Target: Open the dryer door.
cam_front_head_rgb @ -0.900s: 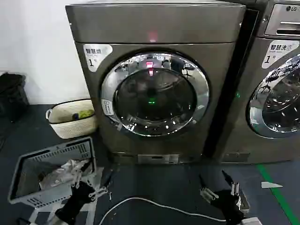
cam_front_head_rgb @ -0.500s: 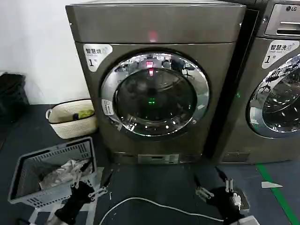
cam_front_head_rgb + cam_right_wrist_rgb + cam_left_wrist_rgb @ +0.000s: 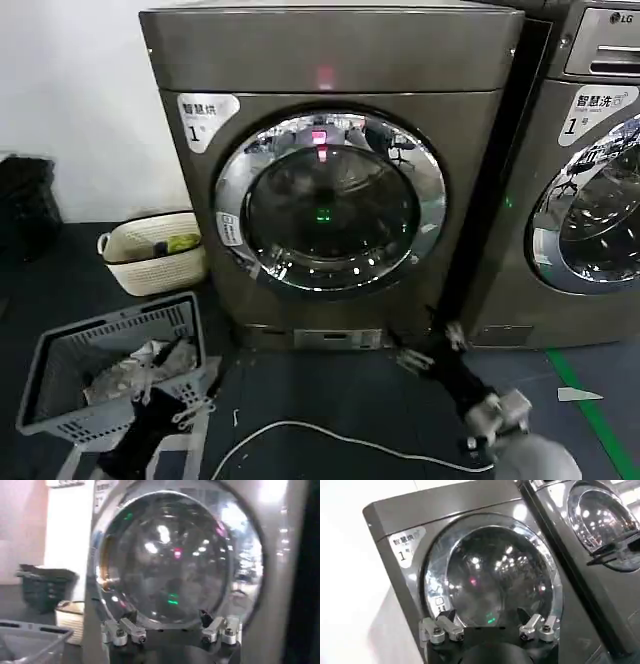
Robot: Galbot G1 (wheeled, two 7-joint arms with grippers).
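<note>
The dryer door (image 3: 331, 204) is round, a shiny chrome ring around dark glass, shut flat in the dryer's (image 3: 330, 60) front and facing me. I count two machines, three baskets. My right gripper (image 3: 430, 348), fingers spread apart, is near the dryer's lower right corner; my left gripper (image 3: 178, 382), also spread, hangs low by the grey basket (image 3: 60, 400).

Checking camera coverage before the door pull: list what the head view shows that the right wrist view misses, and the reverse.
Head view alone: the left gripper low beside the grey basket, the white cable on the floor, the green floor stripe, and the LG-marked machine.

Right wrist view alone: a close look at the right gripper, its fingers open before the glass.

Both: the dryer door, shut, and the cream basket beside the dryer.
</note>
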